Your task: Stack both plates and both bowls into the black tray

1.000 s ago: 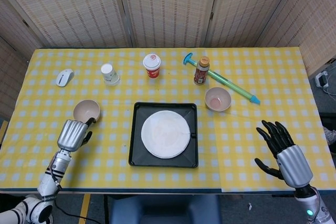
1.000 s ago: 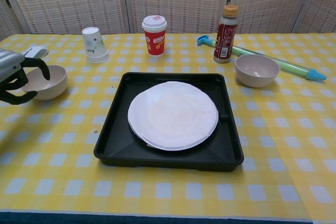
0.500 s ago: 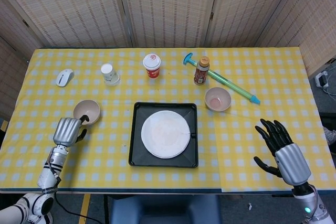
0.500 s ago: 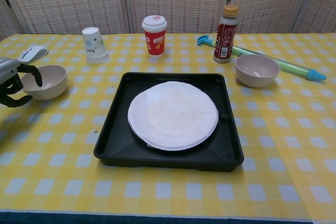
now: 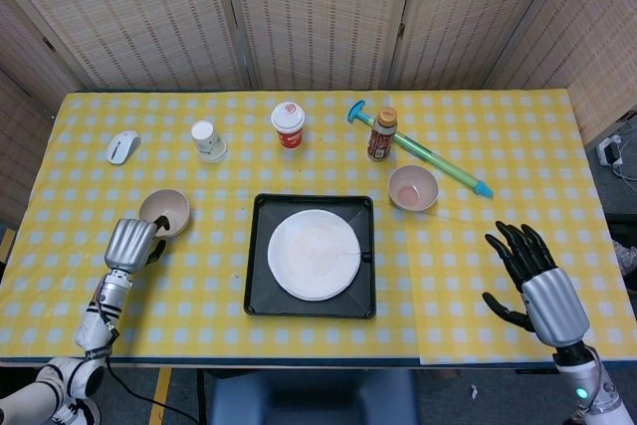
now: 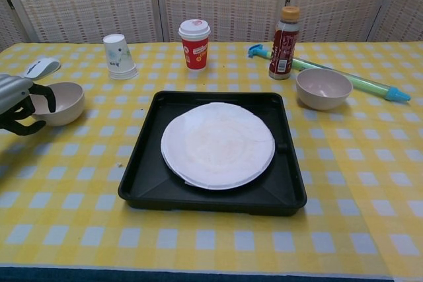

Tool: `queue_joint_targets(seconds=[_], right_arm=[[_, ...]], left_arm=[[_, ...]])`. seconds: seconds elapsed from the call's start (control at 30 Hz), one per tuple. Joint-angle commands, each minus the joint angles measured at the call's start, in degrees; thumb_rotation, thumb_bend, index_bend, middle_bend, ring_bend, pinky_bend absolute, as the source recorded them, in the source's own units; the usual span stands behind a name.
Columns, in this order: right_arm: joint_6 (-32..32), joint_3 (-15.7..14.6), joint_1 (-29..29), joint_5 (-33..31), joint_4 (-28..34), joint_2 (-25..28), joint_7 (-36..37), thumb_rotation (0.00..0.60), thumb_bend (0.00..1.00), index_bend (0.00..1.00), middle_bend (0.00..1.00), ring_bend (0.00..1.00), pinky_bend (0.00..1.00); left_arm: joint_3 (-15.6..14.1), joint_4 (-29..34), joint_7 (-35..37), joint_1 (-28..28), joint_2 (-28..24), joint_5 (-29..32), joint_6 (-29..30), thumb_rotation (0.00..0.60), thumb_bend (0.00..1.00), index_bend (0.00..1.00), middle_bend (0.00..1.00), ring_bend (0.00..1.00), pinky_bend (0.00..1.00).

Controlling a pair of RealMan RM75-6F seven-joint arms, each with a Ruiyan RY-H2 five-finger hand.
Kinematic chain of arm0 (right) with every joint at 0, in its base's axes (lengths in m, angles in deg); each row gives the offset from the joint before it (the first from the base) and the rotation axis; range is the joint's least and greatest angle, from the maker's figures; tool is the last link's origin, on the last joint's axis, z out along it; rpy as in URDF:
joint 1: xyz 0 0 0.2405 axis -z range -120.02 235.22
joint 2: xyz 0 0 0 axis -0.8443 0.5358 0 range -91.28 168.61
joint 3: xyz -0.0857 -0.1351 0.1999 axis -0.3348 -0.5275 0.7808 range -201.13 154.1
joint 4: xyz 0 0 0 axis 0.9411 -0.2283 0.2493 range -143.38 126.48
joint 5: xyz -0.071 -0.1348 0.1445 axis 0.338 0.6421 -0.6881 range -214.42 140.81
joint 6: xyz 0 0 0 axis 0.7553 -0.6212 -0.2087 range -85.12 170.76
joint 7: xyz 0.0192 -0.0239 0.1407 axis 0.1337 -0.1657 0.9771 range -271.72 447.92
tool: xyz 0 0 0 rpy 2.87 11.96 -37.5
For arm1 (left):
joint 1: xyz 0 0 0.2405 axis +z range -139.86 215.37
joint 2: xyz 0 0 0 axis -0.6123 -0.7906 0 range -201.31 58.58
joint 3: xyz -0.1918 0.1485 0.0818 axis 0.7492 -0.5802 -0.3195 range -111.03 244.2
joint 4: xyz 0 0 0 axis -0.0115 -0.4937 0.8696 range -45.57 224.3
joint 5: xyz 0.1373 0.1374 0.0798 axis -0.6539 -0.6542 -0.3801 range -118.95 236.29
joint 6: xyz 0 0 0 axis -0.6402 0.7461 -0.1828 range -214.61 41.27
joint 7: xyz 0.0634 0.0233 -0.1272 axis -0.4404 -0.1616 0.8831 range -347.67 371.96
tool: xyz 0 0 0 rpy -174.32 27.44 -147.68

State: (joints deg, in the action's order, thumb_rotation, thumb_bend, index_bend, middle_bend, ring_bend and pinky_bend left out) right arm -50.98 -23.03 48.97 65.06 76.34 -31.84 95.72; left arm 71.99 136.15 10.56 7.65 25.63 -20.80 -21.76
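Observation:
The black tray [image 5: 257, 276] [image 6: 142, 183] sits at the table's middle front with two white plates [image 5: 314, 255] [image 6: 218, 144] stacked in it, slightly offset. One beige bowl [image 5: 166, 209] [image 6: 65, 100] stands upright left of the tray. My left hand [image 5: 131, 243] [image 6: 14, 100] is at its near-left rim, fingers curled over the rim into the bowl and thumb outside the wall. A second bowl [image 5: 413, 187] [image 6: 323, 88] stands right of the tray's far corner. My right hand [image 5: 537, 281] hovers at the front right with fingers spread, holding nothing; the chest view does not show it.
Along the back stand a white computer mouse [image 5: 122, 146], an upturned paper cup [image 5: 206, 139], a red lidded cup [image 5: 288, 124] and a brown bottle [image 5: 382, 133]. A green and blue pump tube [image 5: 428, 154] lies diagonally behind the right bowl.
My left hand has dropped lower and moved slightly away from the table's front edge, staying at the left bowl's rim. The bowl, tray and plates have not moved. My right hand shifted only slightly.

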Motion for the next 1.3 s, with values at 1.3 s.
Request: queue_joint_targets(seconds=[1.3], right_arm=[[-2.19,-1.48,0.33,2.95,1.09,1.09,1.42,0.600,0.28,0.00,0.00,0.00,0.00]], left_arm=[[0.70,29.05,-11.02,-2.69,-3.48,-6.71,7.49,0.600,0.46,0.65,1.00,0.99,1.00]])
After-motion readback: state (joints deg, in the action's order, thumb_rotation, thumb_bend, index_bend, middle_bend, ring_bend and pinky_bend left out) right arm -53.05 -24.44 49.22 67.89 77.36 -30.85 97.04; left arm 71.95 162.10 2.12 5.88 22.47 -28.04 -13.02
